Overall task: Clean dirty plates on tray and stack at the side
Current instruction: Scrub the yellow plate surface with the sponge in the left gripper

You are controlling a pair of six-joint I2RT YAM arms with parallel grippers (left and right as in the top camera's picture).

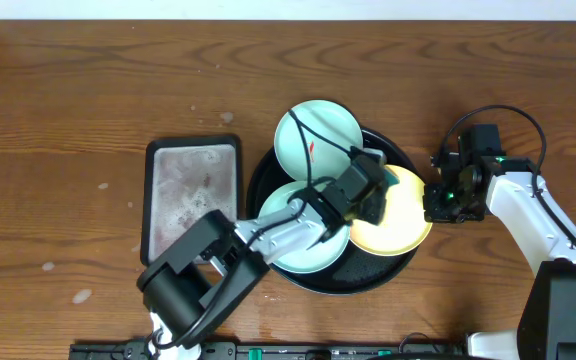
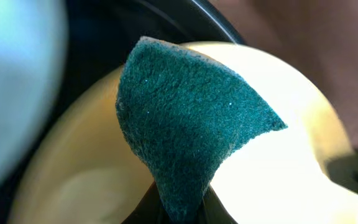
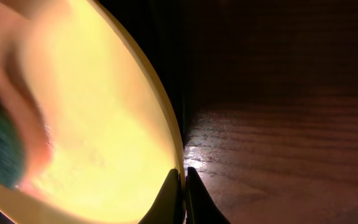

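Over the black tray (image 1: 368,278), the left arm stretches diagonally from the near edge of the worktop (image 1: 68,100). The left end effector (image 1: 384,190) is pinched tight on a green sponge (image 2: 191,124), held over the yellow plate (image 1: 398,228) just ahead of it. From the opposite side, the right end effector (image 3: 183,193) is clamped narrowly on that plate's outer rim, which overhangs the tray. Two pale plates (image 1: 333,125) sit on the tray behind the left end effector, one of them under its arm.

Only the overhead view shows the grey tray (image 1: 193,195) farther back. Only the left wrist view shows the sponge's fuzzy weave.
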